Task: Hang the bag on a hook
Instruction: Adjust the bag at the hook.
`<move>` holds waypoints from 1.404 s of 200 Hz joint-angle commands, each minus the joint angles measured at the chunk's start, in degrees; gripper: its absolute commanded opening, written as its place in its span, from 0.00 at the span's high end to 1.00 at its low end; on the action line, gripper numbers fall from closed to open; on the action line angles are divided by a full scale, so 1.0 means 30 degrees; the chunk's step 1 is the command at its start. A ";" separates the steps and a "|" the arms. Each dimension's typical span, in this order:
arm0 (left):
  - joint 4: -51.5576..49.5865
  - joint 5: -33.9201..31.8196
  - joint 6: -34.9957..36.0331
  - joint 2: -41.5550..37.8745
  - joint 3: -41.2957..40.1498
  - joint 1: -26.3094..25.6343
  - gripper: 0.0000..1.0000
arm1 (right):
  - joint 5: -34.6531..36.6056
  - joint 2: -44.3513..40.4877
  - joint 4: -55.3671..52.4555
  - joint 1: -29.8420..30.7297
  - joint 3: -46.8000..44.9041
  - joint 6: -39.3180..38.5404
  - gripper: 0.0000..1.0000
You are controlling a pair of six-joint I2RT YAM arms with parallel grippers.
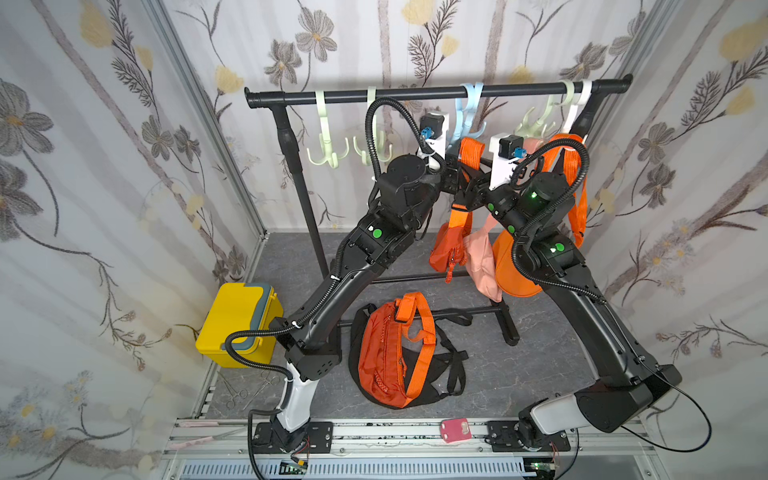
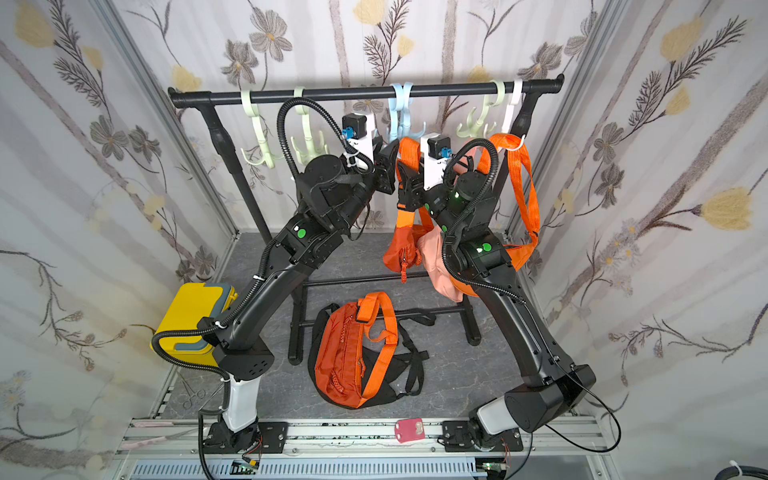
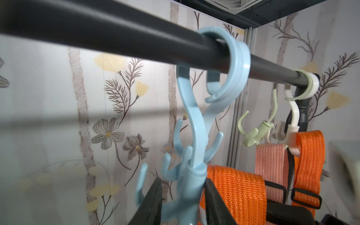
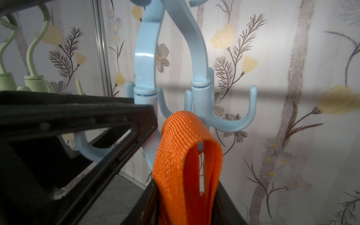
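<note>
Rail (image 1: 436, 93) at the back in both top views, six hooks on it: three green hooks (image 1: 323, 124), two blue hooks (image 1: 469, 108), one white hook (image 1: 579, 108). Three bags hung beneath: bag (image 1: 444, 249), orange, under the blue pair; pink bag (image 1: 482, 270); second orange bag (image 1: 515, 280) below the white hook. Two more lower down: floor bag (image 1: 386, 353), orange, over a black bag (image 1: 434, 388). One yellow box (image 1: 237, 324) at the left wall. Left gripper (image 2: 390, 166) and right gripper (image 2: 407, 189) tip to tip just under the blue hooks, orange strap (image 2: 409, 151) rising between.

Left wrist view: fingers (image 3: 153, 200) open on both sides of one blue hook's hub (image 3: 194, 175), not gripping it. Past them three straps, two orange and one pink.

Right wrist view: jaws narrow, pinching the strap (image 4: 185, 155), webbing filling the gap. Loop of the strap up among the blue prongs; seated on one or not, cannot tell. Bag itself out of this view.
</note>
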 commanded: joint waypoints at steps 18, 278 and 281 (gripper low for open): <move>-0.0047 -0.0638 0.0334 -0.0330 -0.0681 0.0353 0.77 | 0.0171 -0.0031 0.0598 -0.0709 0.0100 -0.0024 0.70; -0.5080 0.0355 0.1197 -0.1909 -0.0772 0.1668 1.00 | -0.1392 -0.0214 -0.0053 -0.2326 0.3569 0.0843 1.00; -0.5111 0.0355 0.1158 -0.1903 -0.0764 0.1660 1.00 | -0.1503 -0.0193 -0.0096 -0.2323 0.3529 0.0820 1.00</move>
